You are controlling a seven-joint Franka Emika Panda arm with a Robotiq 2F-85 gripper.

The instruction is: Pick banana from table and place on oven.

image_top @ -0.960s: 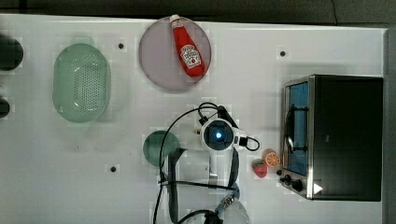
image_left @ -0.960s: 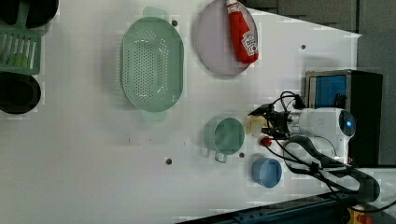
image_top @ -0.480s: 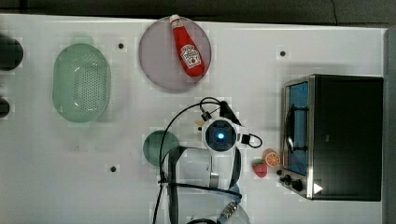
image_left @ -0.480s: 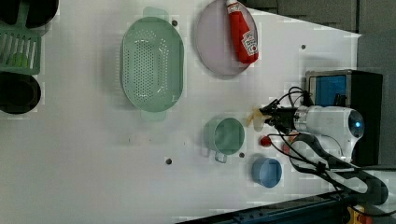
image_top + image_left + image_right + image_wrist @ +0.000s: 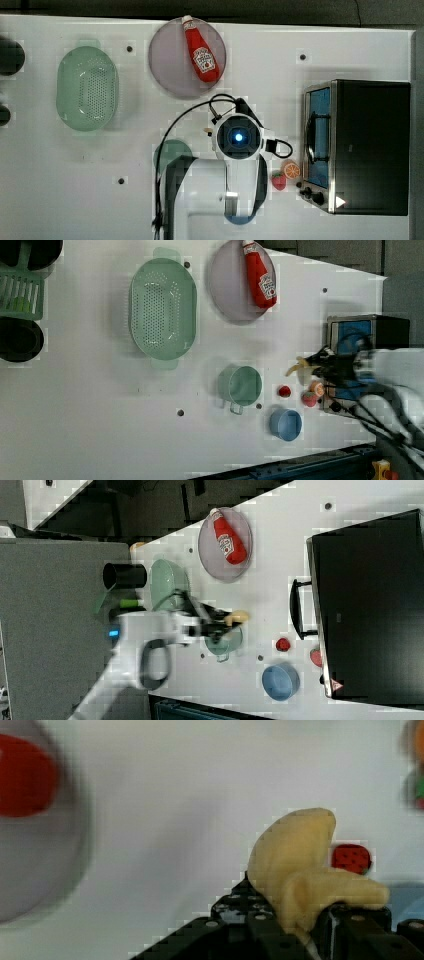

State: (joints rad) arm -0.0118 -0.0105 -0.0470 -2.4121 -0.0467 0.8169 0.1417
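Gripper [image 5: 295, 930]: black jaws pinched on the banana [image 5: 300, 870], seen closest in the wrist view.
Banana: clear of the table [image 5: 280, 65], held between the green cup [image 5: 240, 385] and the oven [image 5: 367, 330] in the left view.
Strawberry [image 5: 350, 859]: beyond the banana.
Ketchup bottle [image 5: 201, 50]: far off on the plate [image 5: 170, 65].

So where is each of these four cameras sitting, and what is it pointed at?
Top view: overhead, straight down on the table; the arm's wrist covers the middle.
Left view: high, off one side; the gripper holds the banana before the oven.
Right view: high, opposite side; the arm reaches in from the right view's left.
Wrist view: on the wrist, close on the banana.
All four share the ketchup bottle.
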